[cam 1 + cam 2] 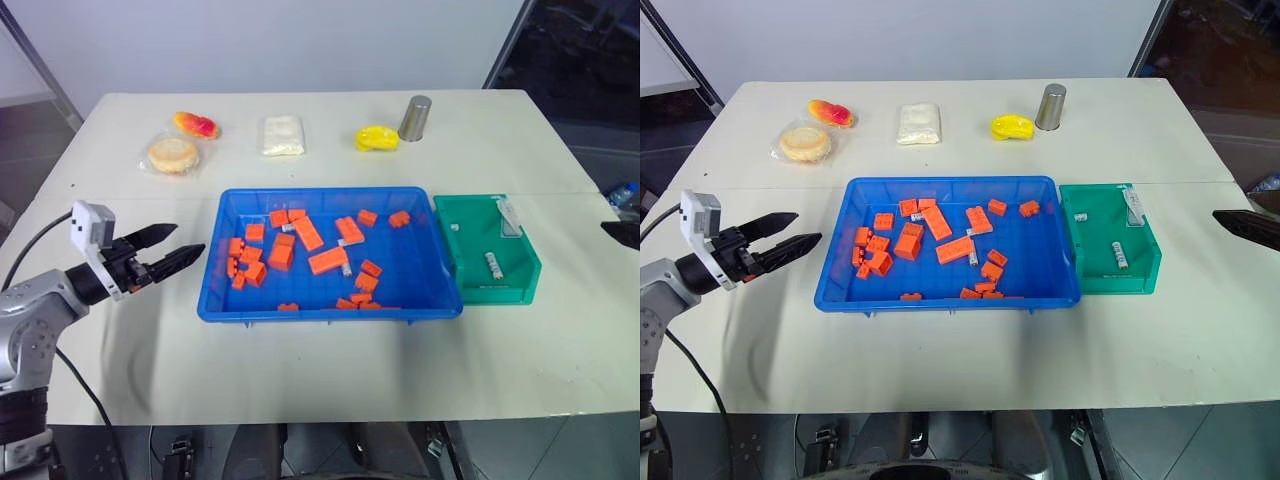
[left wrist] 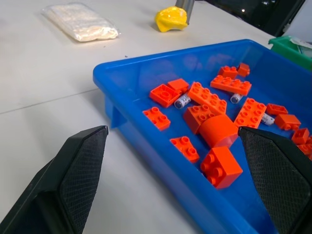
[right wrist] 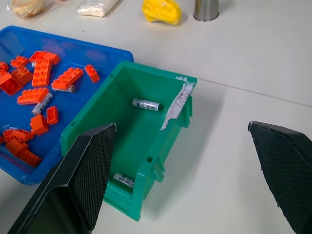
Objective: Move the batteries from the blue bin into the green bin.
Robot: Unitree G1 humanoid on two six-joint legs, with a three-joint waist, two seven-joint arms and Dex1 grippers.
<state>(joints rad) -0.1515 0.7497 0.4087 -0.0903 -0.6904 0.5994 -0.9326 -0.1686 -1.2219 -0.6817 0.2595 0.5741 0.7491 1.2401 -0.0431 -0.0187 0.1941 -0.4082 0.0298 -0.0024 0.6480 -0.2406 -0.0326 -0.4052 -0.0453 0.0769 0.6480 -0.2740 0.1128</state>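
White counter (image 1: 330,370) carries it all — your left end effector (image 1: 170,249) gapes empty beside the blue bin (image 1: 225,300), right end effector (image 3: 185,180) wide and empty to the right of the green bin (image 3: 92,122). Batteries (image 2: 183,101) hide among orange bricks (image 2: 207,100) ahead — you may pinch a brick instead.

1. A broad white counter (image 1: 330,370) takes up most of the scene, with a thin seam running across its middle.
2. Behind it stands a plain pale wall (image 1: 280,40).
3. At the far right, a dark glass panel (image 1: 585,50) sits in a grey frame.
4. The floor (image 1: 35,130) beside the counter is grey.
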